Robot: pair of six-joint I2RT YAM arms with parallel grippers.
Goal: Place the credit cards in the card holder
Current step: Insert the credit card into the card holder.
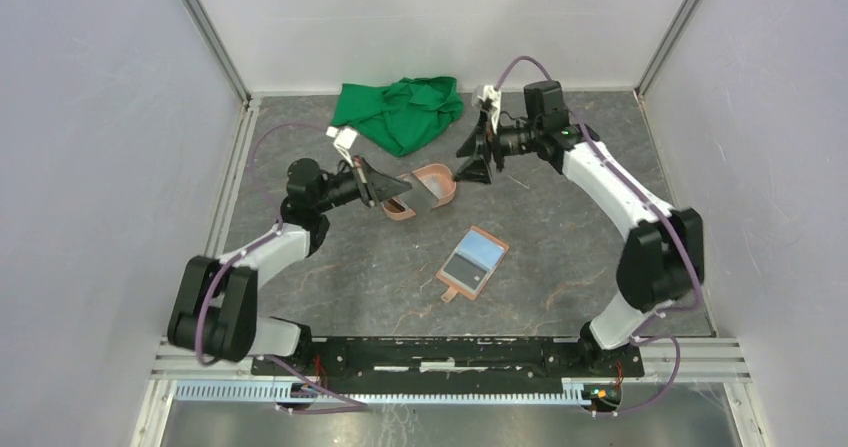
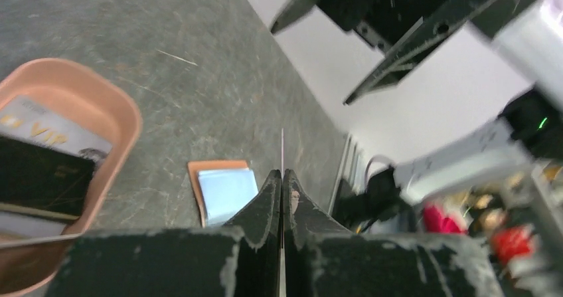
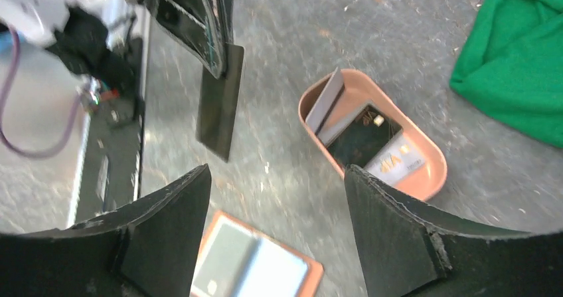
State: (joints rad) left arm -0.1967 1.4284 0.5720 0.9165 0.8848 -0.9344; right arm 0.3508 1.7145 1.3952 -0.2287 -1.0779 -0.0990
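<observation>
Pinching a dark card point(image 3: 219, 104) by its top edge, the left fingers point(image 2: 279, 184) were pressed tight together. The card hung down above the surface point(image 1: 350, 277), just beside the pink tray point(image 2: 73, 84). The right fingers point(image 1: 476, 163) were spread wide with nothing in them, hovering on the other side of that tray. More cards point(image 3: 362, 137) sat in the tray, one black and one propped against the wall. The card holder point(image 1: 473, 262) lay open and flat nearer the arm bases, apart from both arms, with what looked like a light blue card and a grey one showing inside.

Biggest worry from there: the hold was only a thin strip of the card, so any bump could have made it swivel or slip out. Also, nothing was pinning the holder down. Pushing a card into a pocket would likely just shove the whole thing across the surface unless the free fingers braced it first. A slightly tilted card could also snag on the pocket lip.
</observation>
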